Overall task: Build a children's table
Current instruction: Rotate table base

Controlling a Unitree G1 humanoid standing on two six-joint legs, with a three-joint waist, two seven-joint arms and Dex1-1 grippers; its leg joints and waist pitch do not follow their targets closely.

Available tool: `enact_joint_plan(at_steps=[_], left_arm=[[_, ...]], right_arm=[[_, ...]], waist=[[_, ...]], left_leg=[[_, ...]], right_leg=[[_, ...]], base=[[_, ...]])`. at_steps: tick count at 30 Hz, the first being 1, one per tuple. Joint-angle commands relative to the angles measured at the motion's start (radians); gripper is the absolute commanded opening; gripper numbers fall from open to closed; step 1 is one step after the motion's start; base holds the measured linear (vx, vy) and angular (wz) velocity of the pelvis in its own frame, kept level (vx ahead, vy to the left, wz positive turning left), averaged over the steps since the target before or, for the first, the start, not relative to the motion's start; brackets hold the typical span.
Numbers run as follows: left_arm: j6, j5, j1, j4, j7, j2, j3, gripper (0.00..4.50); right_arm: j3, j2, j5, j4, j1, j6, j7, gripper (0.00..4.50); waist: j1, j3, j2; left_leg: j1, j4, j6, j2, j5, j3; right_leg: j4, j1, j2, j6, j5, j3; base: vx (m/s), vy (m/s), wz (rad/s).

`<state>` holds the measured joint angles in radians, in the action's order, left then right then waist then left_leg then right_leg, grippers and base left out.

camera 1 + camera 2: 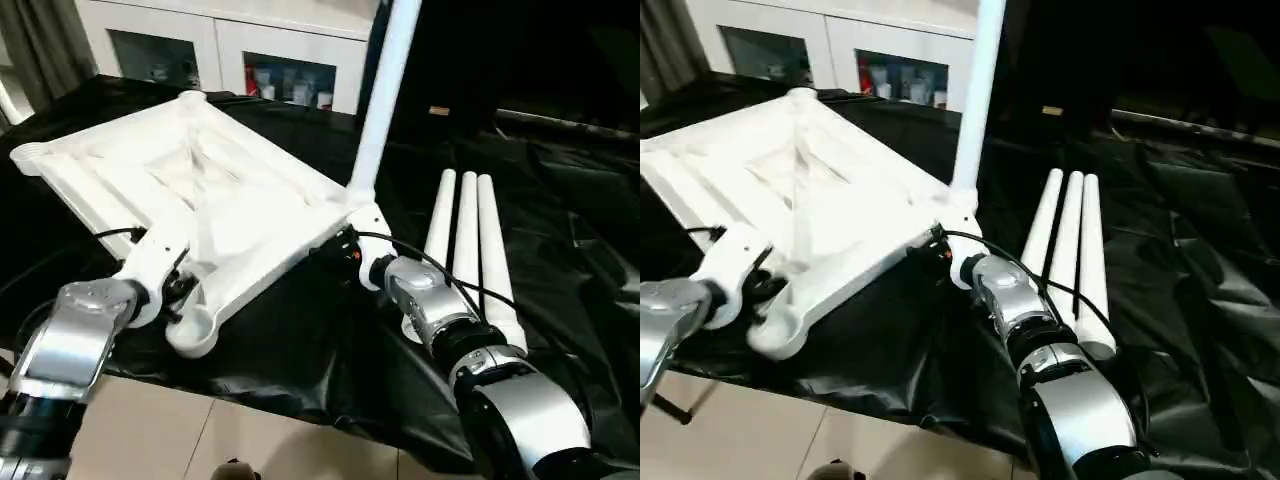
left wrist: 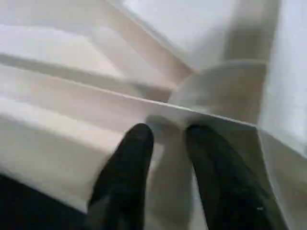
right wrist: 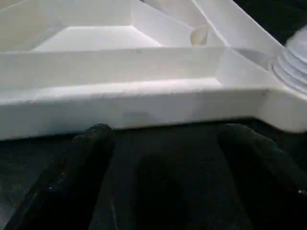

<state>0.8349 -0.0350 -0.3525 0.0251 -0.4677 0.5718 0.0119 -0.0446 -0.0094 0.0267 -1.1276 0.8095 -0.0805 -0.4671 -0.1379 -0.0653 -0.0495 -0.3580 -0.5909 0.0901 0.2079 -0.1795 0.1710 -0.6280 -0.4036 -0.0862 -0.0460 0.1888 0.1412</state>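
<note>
A black sheet (image 1: 560, 200) covers the work surface, with a white glass-door cabinet (image 1: 250, 50) behind. The white tabletop (image 1: 210, 200) lies on it underside up, ribs showing, one leg (image 1: 385, 90) standing in its right corner socket; three loose legs (image 1: 465, 240) lie side by side just beside it. The left gripper (image 2: 165, 143) is by the near corner, fingers apart with nothing between them. The right gripper (image 3: 163, 139) hangs spread wide before the edge, holding nothing. Fetching a second leg looks next, which calls for a free hand.
</note>
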Motion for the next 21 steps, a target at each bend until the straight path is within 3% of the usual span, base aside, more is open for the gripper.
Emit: enact_joint_plan(at_steps=[1, 4, 7, 10, 12, 13, 17, 18, 19, 21], left_arm=[[-0.02, -0.036, -0.045, 0.008, 0.077, 0.035, 0.082, 2.0], [-0.015, -0.096, -0.036, 0.027, 0.164, 0.075, 0.13, 2.15], [-0.013, -0.115, -0.022, 0.041, 0.209, 0.092, 0.158, 2.43], [0.019, -0.124, 0.04, 0.055, 0.175, 0.142, 0.13, 2.51], [0.044, -0.115, 0.074, 0.05, 0.129, 0.156, 0.097, 2.73], [0.062, -0.104, 0.119, 0.016, 0.067, 0.159, 0.037, 2.88], [0.074, -0.069, 0.125, -0.019, 0.029, 0.123, 0.01, 3.23], [0.077, -0.037, 0.127, -0.052, -0.02, 0.111, -0.033, 3.3], [0.072, -0.019, 0.126, -0.064, -0.043, 0.104, -0.053, 3.36], [0.06, 0.0, 0.115, -0.071, -0.06, 0.082, -0.071, 3.45]], right_arm=[[0.01, -0.008, -0.009, 0.008, -0.01, -0.007, -0.006, 3.91], [0.005, -0.004, -0.005, 0.007, -0.009, -0.005, -0.009, 3.91], [0.004, -0.002, -0.003, 0.005, -0.006, -0.004, -0.007, 3.91], [0.003, 0.0, -0.002, 0.002, -0.005, -0.003, -0.007, 3.91], [0.002, 0.001, -0.001, 0.001, -0.003, -0.003, -0.007, 3.91], [0.001, 0.002, 0.001, -0.001, -0.003, -0.004, -0.009, 3.91], [0.001, 0.002, 0.001, -0.002, -0.001, -0.004, -0.009, 3.91], [0.001, 0.001, 0.001, 0.0, -0.001, -0.003, -0.01, 3.91], [0.001, 0.0, 0.002, 0.002, 0.0, -0.002, -0.01, 3.91], [0.001, -0.002, 0.002, 0.005, -0.001, -0.003, -0.011, 3.91]], waist=[[0.008, 0.067, 0.028], [0.017, 0.066, 0.022], [0.025, 0.069, 0.024], [0.027, 0.071, 0.022], [0.025, 0.073, 0.024], [0.023, 0.073, 0.025], [0.016, 0.065, 0.028], [0.015, 0.06, 0.026], [0.011, 0.06, 0.028], [0.01, 0.057, 0.028]], left_leg=[[0.008, 0.081, 0.025, 0.036, -0.276, -0.018], [0.003, 0.082, 0.024, 0.034, -0.276, -0.021], [0.004, 0.078, 0.014, 0.034, -0.239, -0.019], [0.0, 0.078, 0.006, 0.034, -0.22, -0.018], [0.007, 0.075, -0.002, 0.033, -0.191, -0.015], [0.007, 0.076, -0.003, 0.035, -0.182, -0.015], [0.017, 0.08, 0.012, 0.037, -0.261, -0.011], [0.016, 0.084, 0.018, 0.035, -0.302, -0.014], [0.023, 0.084, 0.026, 0.037, -0.333, -0.015], [0.021, 0.086, 0.031, 0.035, -0.358, -0.018]], right_leg=[[0.088, 0.053, -0.08, -0.126, 0.295, -0.079], [0.082, 0.055, -0.078, -0.122, 0.286, -0.08], [0.079, 0.053, -0.078, -0.141, 0.242, -0.082], [0.07, 0.054, -0.078, -0.16, 0.198, -0.082], [0.067, 0.049, -0.076, -0.175, 0.157, -0.086], [0.066, 0.05, -0.077, -0.186, 0.14, -0.086], [0.077, 0.041, -0.076, -0.192, 0.199, -0.089], [0.084, 0.044, -0.079, -0.177, 0.263, -0.089], [0.091, 0.041, -0.082, -0.161, 0.311, -0.09], [0.094, 0.04, -0.081, -0.146, 0.354, -0.091]], base=[[0.0, 0.0, 0.0], [0.0, 0.0, 0.0], [0.0, 0.0, 0.0], [0.0, 0.0, 0.0], [0.0, 0.0, 0.0], [0.0, 0.0, 0.0], [0.0, 0.0, 0.0], [0.0, 0.0, 0.0], [0.0, 0.0, 0.0], [0.0, 0.0, 0.0]])
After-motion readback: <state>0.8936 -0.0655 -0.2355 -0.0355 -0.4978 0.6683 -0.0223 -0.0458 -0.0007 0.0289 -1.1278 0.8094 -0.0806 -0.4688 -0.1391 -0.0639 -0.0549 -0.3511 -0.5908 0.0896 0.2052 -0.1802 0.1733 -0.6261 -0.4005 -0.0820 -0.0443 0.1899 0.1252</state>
